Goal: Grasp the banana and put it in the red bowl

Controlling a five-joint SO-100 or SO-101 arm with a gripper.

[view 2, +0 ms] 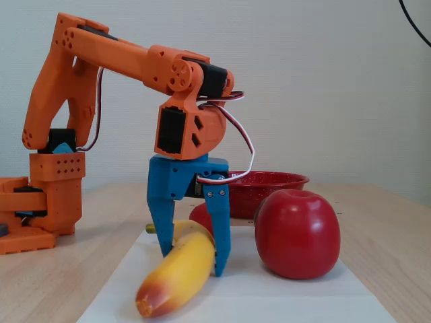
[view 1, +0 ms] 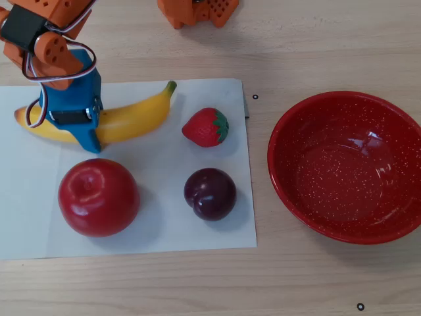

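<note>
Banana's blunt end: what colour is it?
Orange-red fading into yellow on the banana, clearest in the fixed view.

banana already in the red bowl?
No: in the overhead view the banana lies on the white paper under the gripper; the red bowl is empty.

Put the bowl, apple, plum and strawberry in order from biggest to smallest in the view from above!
1. Red bowl, by far the widest.
2. Apple.
3. Plum.
4. Strawberry, which looks nearly the same as the plum, so that last pair is unsure.
</note>
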